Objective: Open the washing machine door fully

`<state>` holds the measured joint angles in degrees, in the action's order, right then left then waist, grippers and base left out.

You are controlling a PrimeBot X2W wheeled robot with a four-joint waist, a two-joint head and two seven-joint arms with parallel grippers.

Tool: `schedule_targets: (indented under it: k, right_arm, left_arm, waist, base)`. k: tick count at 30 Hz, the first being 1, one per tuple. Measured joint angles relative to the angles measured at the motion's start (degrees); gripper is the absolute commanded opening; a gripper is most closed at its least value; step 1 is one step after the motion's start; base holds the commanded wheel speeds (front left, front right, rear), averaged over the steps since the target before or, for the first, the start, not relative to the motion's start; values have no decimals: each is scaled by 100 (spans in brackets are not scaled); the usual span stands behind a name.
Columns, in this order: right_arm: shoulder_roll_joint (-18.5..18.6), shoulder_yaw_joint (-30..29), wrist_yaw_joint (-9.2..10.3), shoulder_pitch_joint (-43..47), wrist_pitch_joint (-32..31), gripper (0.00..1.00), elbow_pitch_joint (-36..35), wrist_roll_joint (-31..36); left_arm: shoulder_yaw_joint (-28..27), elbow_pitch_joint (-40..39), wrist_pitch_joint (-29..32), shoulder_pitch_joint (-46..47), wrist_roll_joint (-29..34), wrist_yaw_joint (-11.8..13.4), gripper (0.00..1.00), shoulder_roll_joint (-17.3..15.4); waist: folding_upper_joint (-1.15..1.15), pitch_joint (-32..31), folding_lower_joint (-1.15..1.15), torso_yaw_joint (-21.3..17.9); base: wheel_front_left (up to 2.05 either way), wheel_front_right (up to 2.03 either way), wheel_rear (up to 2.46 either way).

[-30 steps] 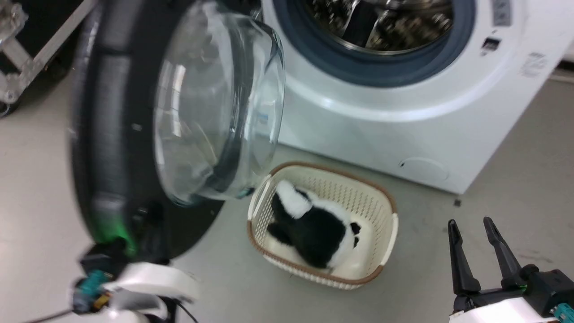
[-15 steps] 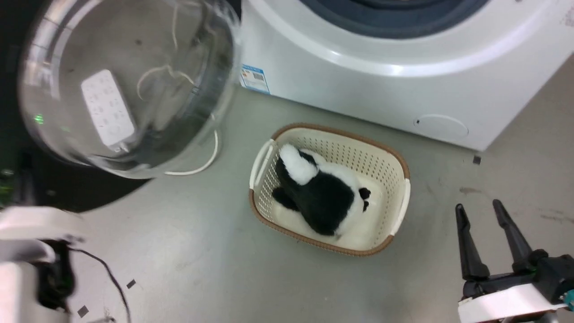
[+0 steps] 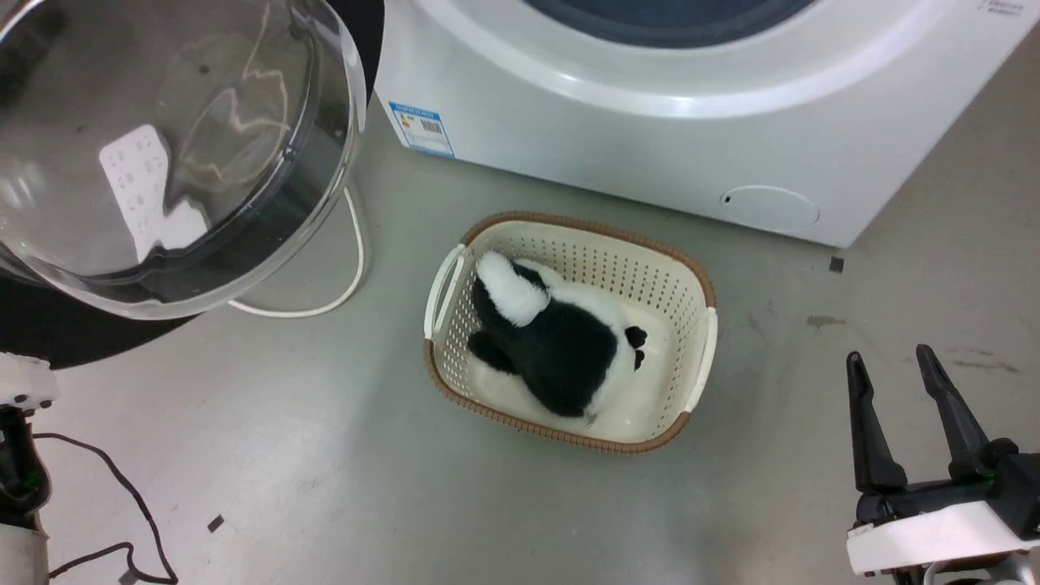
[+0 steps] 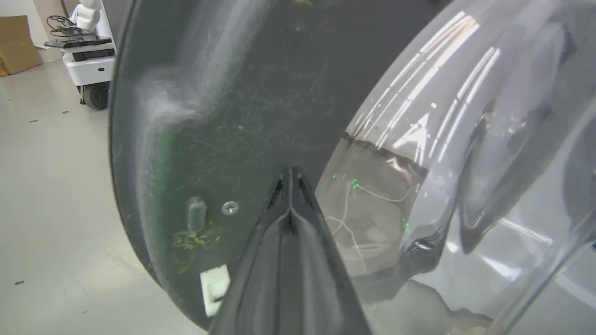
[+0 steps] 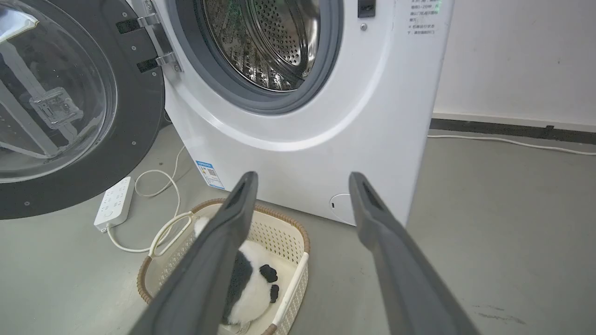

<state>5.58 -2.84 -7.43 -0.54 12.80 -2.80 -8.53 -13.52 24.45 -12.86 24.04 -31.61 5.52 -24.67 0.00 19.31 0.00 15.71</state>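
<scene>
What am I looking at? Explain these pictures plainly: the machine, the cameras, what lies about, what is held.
A wheeled robot with two arms, each ending in a two-fingered gripper. The head camera looks down at a white washing machine, its round glass door swung open, and a cream basket on the floor holding a black-and-white plush toy. The right gripper, lower right, is open and empty. The left wrist camera looks along the left gripper: fingers shut together, gripping nothing, pointing at the door's black rim; whether they touch it I cannot tell. The right wrist camera looks between that arm's open fingers at the steel drum, the basket and a white power strip on the floor.
</scene>
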Motion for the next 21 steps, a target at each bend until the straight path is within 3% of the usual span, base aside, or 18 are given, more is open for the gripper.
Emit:
schedule_targets:
  k: [7,21]
  right_arm:
    - [-54,-127,0,-2,93,100,90,0]
    - [-199,-240,0,57,172,100,205,104]
  left_arm:
    - [437,-534,-125,-259,413,-144,0,141]
    - [1454,-2274,-182,-1788,932,-132,0,1278]
  waist:
    - [0,-386,-1,-126]
    - [0,-1263,-2,-840]
  base:
    - [0,0,0]
    - [0,0,0]
